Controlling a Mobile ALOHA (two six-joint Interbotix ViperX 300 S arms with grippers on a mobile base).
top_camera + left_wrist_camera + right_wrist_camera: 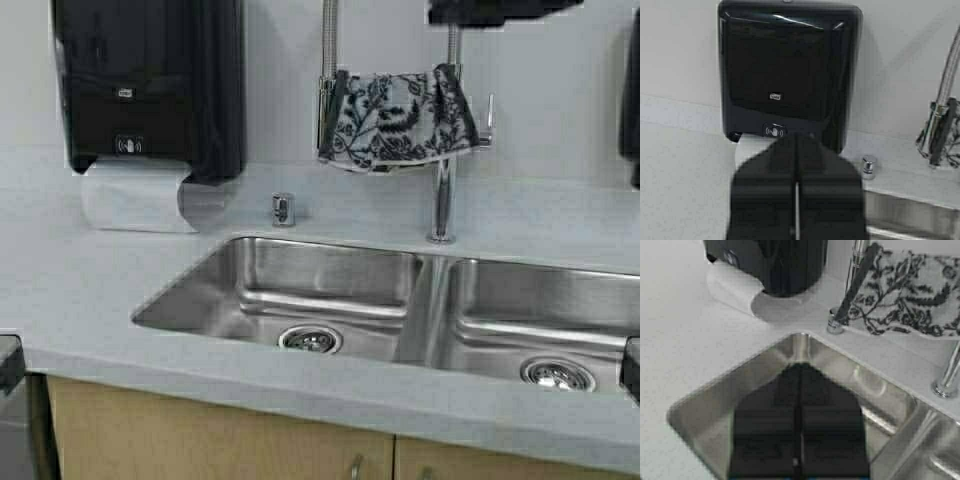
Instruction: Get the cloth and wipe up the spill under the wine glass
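The cloth (400, 118), dark grey-black and white with a floral print, hangs draped over the faucet (441, 200) behind the sink; it also shows in the right wrist view (910, 295). The wine glass and the spill are out of view. My left gripper (796, 137) is shut and empty, pointing at the black paper towel dispenser (790, 70). Up by the cloth my right gripper (800, 367) is shut too, holding nothing. In the high view dark bits of the arms show at the left edge (8, 362) and the right edge (631, 368), and my right gripper shows at the top, close to the cloth.
A double steel sink (330, 270) is set into the pale counter (80, 290). The dispenser (150, 80) hangs on the wall at the left with white paper (135, 195) under it. A small chrome fitting (283, 208) stands behind the sink. Wooden cabinet doors (200, 440) lie below.
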